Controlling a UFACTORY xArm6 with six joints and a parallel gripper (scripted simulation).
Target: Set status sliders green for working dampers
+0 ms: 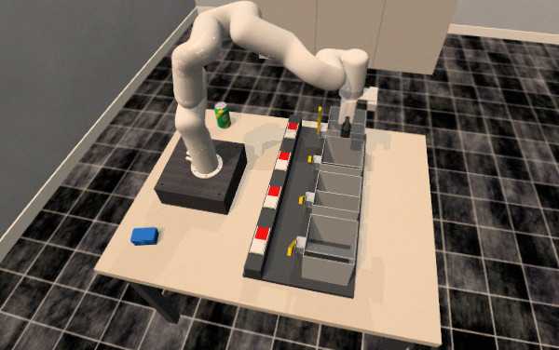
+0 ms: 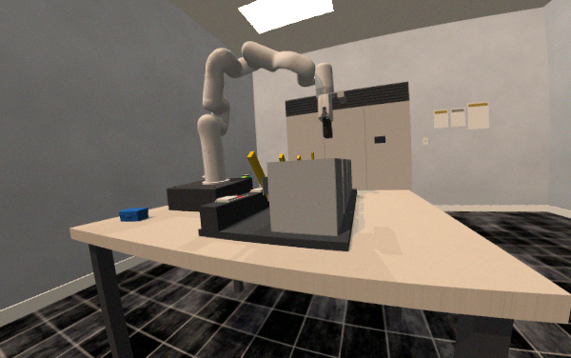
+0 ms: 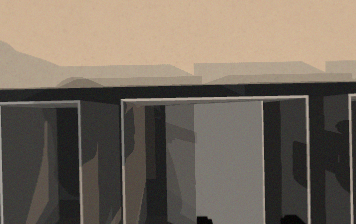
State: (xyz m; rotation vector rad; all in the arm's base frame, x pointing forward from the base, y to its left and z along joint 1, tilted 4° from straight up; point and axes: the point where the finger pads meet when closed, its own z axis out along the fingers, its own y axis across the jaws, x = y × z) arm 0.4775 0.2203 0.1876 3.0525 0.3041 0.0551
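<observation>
Four grey open-topped dampers (image 1: 328,271) (image 2: 303,197) stand in a row on the dark base (image 1: 279,265) (image 2: 305,241), behind their sliders. Yellow levers (image 1: 292,248) (image 2: 256,165) are on their near-robot sides; the farthest lever (image 1: 320,121) stands upright. The four slider windows show red (image 1: 262,234), with white covers (image 1: 257,247) beside them. My gripper (image 1: 346,132) (image 2: 327,136) (image 3: 248,221) is partly open and empty, above the far end of the row. In the wrist view a light grey surface shows inside the middle damper (image 3: 215,98); I cannot tell whether it is the blade.
A green can (image 1: 223,115) stands at the table's far left. A blue block (image 1: 144,235) (image 2: 133,214) lies at the near left. The slider rail (image 1: 253,265) (image 2: 208,219) runs between the robot's dark pedestal (image 1: 196,197) (image 2: 190,197) and the dampers.
</observation>
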